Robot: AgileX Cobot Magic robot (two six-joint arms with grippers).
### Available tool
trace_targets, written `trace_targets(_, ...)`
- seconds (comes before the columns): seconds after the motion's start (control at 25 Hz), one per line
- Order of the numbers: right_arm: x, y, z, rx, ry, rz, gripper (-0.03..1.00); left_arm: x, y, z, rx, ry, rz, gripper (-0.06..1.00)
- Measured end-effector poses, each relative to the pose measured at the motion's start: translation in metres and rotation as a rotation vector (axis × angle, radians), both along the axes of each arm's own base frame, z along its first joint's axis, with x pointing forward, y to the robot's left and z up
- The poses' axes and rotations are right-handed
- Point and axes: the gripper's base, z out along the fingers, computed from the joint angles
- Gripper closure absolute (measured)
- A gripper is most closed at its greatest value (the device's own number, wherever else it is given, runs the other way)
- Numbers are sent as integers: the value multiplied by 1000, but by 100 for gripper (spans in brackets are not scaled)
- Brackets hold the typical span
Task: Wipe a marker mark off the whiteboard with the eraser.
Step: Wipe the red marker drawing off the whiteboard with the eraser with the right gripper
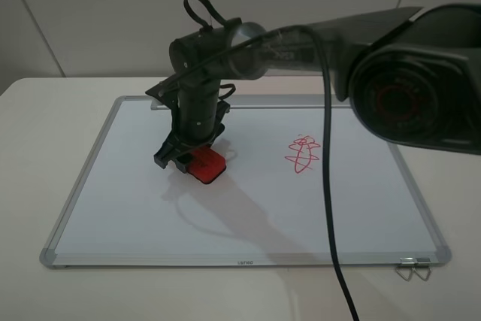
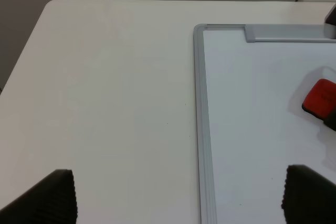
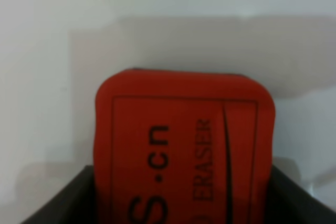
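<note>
The whiteboard point(image 1: 263, 208) lies flat on the white table, with a silver-grey frame. My right gripper point(image 1: 188, 157) reaches across to its left-middle and is shut on the red eraser point(image 1: 207, 165), which rests tilted against the board surface. In the right wrist view the eraser point(image 3: 184, 140) fills the frame between the dark fingers point(image 3: 58, 205), its black lettering showing. My left gripper point(image 2: 178, 198) hangs open over the table just off the board's left frame point(image 2: 202, 129), and the eraser point(image 2: 320, 98) shows at that view's edge. The marker mark is in plain view on the board.
A red scribble of crossing loops point(image 1: 303, 154) sits right of the board's middle. A black cable point(image 1: 328, 186) hangs across the right part of the board. A metal clip point(image 1: 413, 268) lies at the near right corner. The silver tray strip point(image 2: 289, 32) runs along the far edge.
</note>
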Motion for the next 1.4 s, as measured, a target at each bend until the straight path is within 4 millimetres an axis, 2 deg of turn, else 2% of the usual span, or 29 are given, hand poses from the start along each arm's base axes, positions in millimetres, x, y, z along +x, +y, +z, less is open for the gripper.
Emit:
trace_targets(0.28,54,-67,0,7,-7,-209,47,0,0,0,0,0,0,17)
trace_targets(0.48,83,-116,0,12,-2,-395,47,0,0,0,0,0,0,17)
trace_targets(0.56,88,-127,1,18,13,-428,47,0,0,0,0,0,0,17)
trace_targets(0.68,90,-133,1,36,28,-461,47,0,0,0,0,0,0,17)
trace_targets(0.92,93,-138,1,66,49,-499,47,0,0,0,0,0,0,17)
trace_targets(1.12,89,-129,1,67,53,-481,47,0,0,0,0,0,0,17)
trace_targets(1.2,84,-119,1,64,54,-456,47,0,0,0,0,0,0,17)
trace_targets(1.4,51,-65,1,68,70,-338,47,0,0,0,0,0,0,17)
